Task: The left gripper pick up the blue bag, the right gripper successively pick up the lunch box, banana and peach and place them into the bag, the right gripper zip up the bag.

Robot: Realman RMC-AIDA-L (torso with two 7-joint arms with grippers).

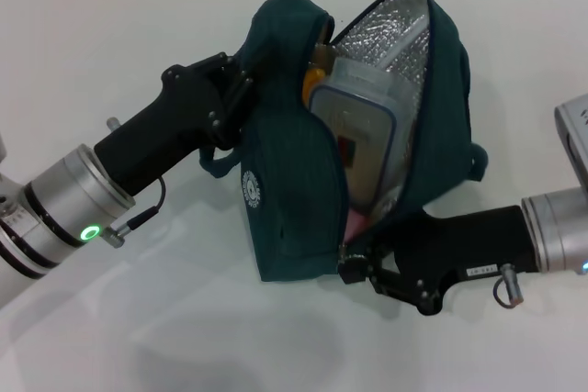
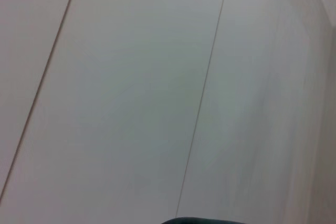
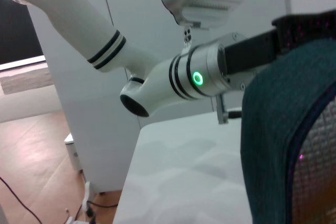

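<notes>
The blue bag [image 1: 285, 181] lies wide open mid-table, its silver foil lining showing. Inside it, the clear lunch box [image 1: 354, 140] stands tilted. The yellow banana [image 1: 315, 75] pokes up behind it and a bit of the pink peach [image 1: 356, 219] shows below it. My left gripper [image 1: 237, 89] is shut on the bag's left fabric near the top, holding that side up. My right gripper [image 1: 349, 262] is at the near end of the bag's opening, shut on the zipper there. The right wrist view shows the bag [image 3: 283, 129] close up and the left arm's green ring behind it.
The bag rests on a white table [image 1: 138, 337] with a white wall behind. The left wrist view shows only white panels and a sliver of teal fabric [image 2: 202, 220]. A strap loop [image 1: 478, 164] sticks out from the bag's right side.
</notes>
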